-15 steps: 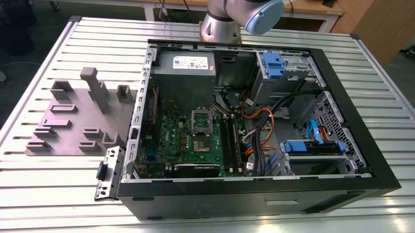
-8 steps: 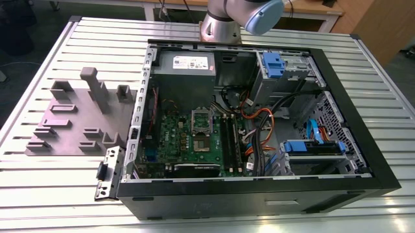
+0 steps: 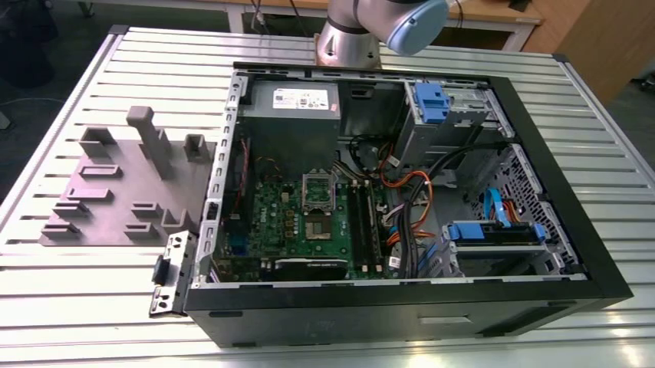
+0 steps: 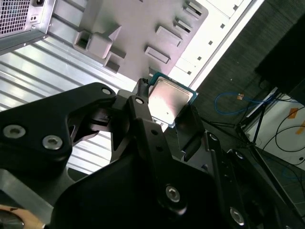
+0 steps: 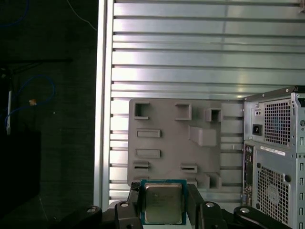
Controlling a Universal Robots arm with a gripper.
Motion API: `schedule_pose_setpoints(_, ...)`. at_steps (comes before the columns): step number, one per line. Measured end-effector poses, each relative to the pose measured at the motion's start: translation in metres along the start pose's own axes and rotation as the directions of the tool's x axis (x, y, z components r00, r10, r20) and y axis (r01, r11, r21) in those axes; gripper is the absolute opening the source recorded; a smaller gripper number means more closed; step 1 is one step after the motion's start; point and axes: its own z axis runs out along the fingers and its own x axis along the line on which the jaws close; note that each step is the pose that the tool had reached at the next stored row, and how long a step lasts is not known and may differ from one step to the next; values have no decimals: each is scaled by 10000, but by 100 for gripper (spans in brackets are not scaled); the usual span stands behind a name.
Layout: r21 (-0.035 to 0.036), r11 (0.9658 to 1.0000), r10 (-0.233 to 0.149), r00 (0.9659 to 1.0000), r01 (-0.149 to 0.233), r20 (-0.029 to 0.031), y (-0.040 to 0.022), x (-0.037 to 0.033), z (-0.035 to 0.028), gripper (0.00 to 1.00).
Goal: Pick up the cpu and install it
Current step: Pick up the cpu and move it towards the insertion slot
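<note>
We see a big slatted tabletop (image 3: 61,307) with an open computer case (image 3: 409,310) lying on it. Beside the case, on the exterior view's left, sits a grey plate (image 3: 113,199) with blocks on it. Inside the case is the green board (image 3: 297,222) with its silver socket (image 3: 317,189). The arm (image 3: 358,34) rises behind the case. In both wrist views the black claw (image 5: 164,193) (image 4: 164,107) is clamped on the cpu (image 5: 163,207) (image 4: 170,95). The little chip sits between the two fingers (image 5: 194,198), one on each side edge, silver top facing us. Past it we see the grey plate and the tabletop.
</note>
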Motion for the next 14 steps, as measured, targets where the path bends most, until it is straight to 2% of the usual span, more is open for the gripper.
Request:
schedule_pose_setpoints(3,0,10000,0,10000,0,1,-33,1,0,47)
schedule_pose_setpoints(14,0,10000,1,10000,-1,1,-36,-24,-1,47)
